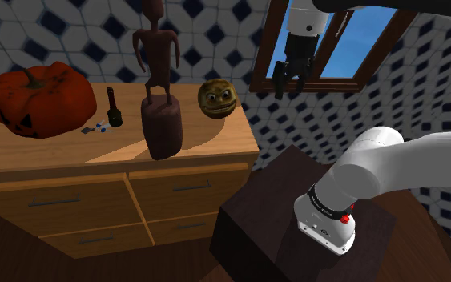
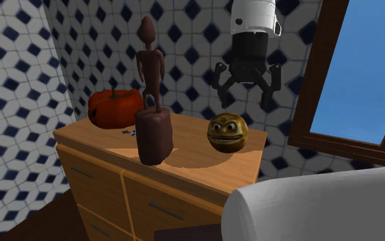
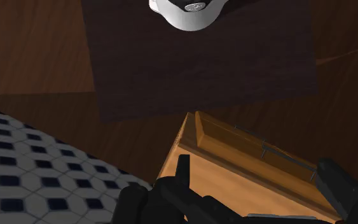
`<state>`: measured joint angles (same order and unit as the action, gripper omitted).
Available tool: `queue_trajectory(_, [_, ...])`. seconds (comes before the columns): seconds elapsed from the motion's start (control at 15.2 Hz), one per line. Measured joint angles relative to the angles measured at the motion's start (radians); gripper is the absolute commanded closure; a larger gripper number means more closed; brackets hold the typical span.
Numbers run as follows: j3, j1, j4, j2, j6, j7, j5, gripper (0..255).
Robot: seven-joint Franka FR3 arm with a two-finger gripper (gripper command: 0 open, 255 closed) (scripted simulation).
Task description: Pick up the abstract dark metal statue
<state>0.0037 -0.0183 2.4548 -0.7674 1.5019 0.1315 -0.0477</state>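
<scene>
The pincer (image 2: 245,93) hangs spread and empty, high over the worktop (image 2: 204,168) corner, well apart from the dark statue (image 2: 151,103).

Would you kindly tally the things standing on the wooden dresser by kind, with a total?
Tall brown statue: 1
Carved red-orange pumpkin: 1
Grinning golden ball: 1
Small dark bottle-like thing: 1
Small blue-and-white bit: 1
Total: 5
</scene>
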Motion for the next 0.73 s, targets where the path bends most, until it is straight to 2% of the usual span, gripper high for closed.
queue_trajectory(0.2, [-0.002,0.013,-0.028,0.042,0.028,-0.023,-0.008,0])
queue_trajectory(0.73, [-0.011,0.094,-0.204,0.256,0.16,-0.173,-0.063,0])
